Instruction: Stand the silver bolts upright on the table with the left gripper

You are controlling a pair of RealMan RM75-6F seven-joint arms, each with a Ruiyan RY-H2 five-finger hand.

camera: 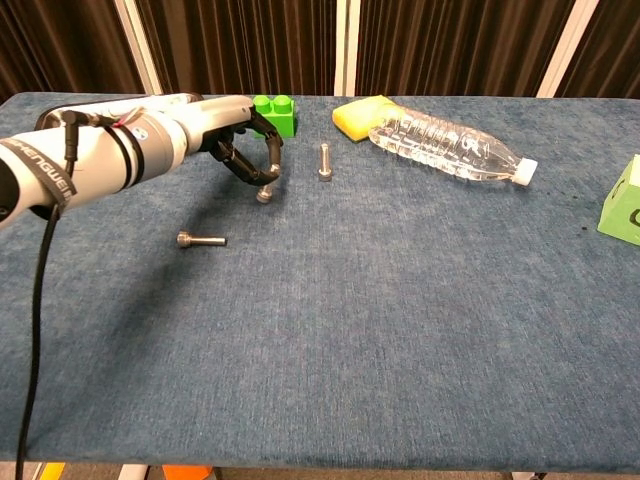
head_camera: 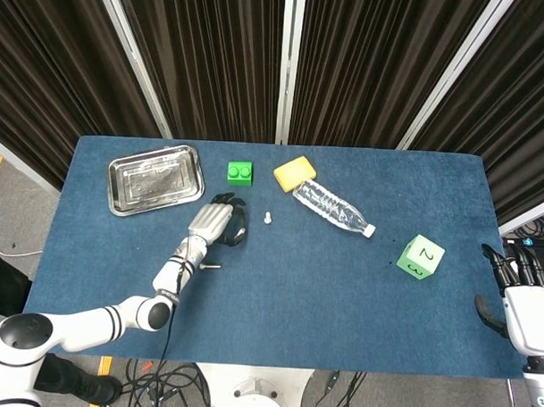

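A: Where do the silver bolts lie relative to the left hand (camera: 240, 145)?

B: Lying silver hex-head bolt (camera: 201, 240): on the blue worktop (camera: 400, 330), nearer the robot than the hand, long axis left-right. Pinched silver bolt (camera: 264, 193): between the curled fingertips, head at the cloth. Standing silver bolt (camera: 324, 160): upright, just right of the hand.

A: Right hand (head_camera: 517, 292)?

B: Spread, holding nothing, well apart.

Green numbered cube (camera: 627, 203) cut by chest view's right edge. Small silver bolt (camera: 264, 192) partly hidden under left hand (camera: 245, 150) fingers; grip unclear. Right hand (head_camera: 516, 297) cropped at head view's corner.
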